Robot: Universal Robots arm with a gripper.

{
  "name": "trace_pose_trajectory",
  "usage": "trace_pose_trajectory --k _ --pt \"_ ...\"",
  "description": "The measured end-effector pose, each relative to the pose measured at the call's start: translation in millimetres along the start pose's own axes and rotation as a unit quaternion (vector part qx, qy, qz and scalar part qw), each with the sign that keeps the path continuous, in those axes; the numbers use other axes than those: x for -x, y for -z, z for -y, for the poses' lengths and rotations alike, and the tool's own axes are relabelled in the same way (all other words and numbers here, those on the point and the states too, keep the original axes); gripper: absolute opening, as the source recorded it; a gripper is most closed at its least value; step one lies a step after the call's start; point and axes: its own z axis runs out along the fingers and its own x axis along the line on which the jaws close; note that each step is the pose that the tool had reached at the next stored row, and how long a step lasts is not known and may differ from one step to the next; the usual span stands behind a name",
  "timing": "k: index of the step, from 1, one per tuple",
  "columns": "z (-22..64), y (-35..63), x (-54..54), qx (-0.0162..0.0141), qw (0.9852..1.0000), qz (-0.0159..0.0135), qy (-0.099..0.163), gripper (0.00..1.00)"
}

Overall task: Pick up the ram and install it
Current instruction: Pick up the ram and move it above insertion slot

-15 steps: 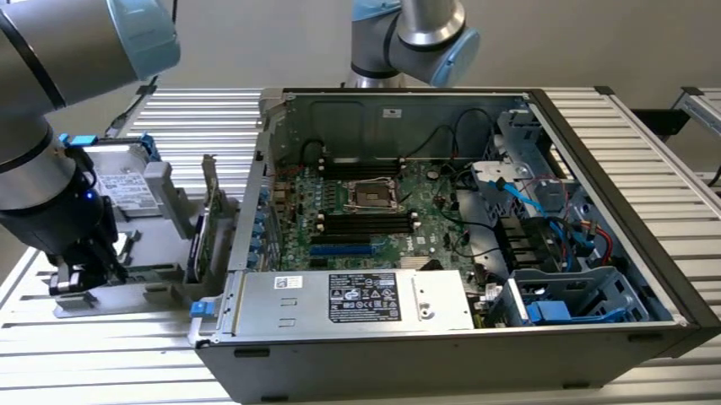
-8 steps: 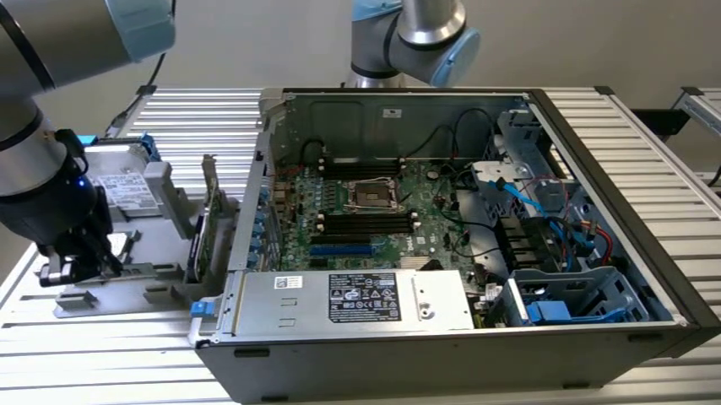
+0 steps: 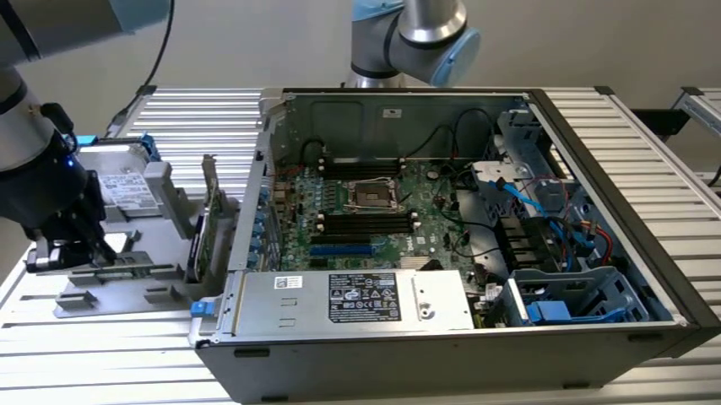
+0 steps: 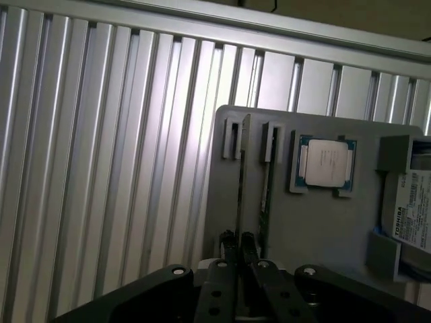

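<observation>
Gripper sat low over grey tray, at the exterior view's left, beside open computer case. Fingers pinched the ram, which hung on edge just above the tray. 1 more stick just beside it; processor near.

green ram, silver ribbed table

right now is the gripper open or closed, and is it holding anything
gripper: looks closed on the ram, which hangs on edge just above its grey holder, already lifted out.
</observation>
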Motion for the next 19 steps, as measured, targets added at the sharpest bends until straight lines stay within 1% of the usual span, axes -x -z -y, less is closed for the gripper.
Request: trace_pose_trajectory --k 4,7,13,19 --pt "3.0 14.3 0.5 0.0008 1.0 0.0001 0.0 0.14" --pt "8.3 24.8 0.4 0.0015 1.0 0.0002 0.0 0.14" --pt "25.0 46.5 -0.5 0.0032 1.0 0.0004 0.0 0.14" --pt "43.3 65.0 -1.6 0.0044 1.0 0.0006 0.0 0.14"
